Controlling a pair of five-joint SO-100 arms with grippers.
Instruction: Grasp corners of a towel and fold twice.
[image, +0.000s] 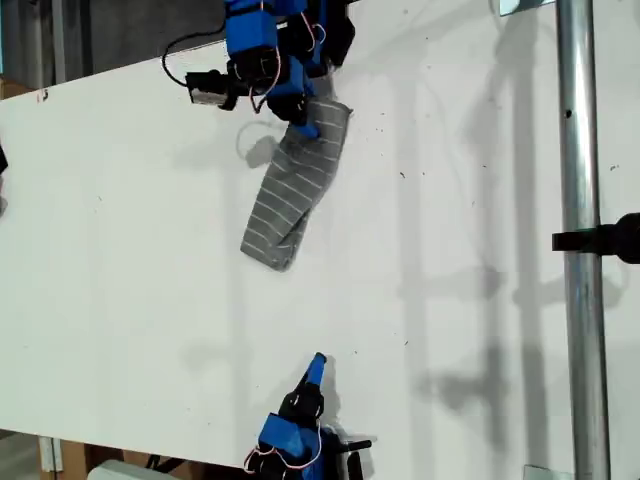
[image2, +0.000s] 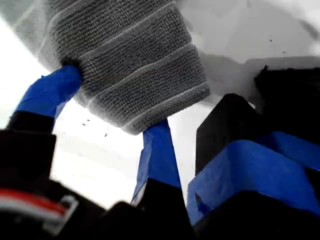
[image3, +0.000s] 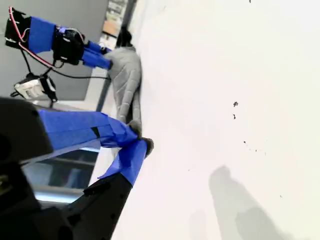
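Note:
The towel is bunched into a long grey striped strip on the white table, running from the upper middle of the exterior view down toward its centre. My first gripper holds the strip's upper end. In the first wrist view its blue fingers stand on either side of the towel, which fills the gap of the first gripper. My second gripper rests near the exterior view's bottom edge, shut and with nothing in it, well apart from the cloth. In its own view the second gripper points toward the towel. No single corner can be told apart.
A vertical metal pole with a black clamp crosses the exterior view's right side. A small grey and black box on a cable sits beside the first arm. The table's edges run along the top and bottom left of that view.

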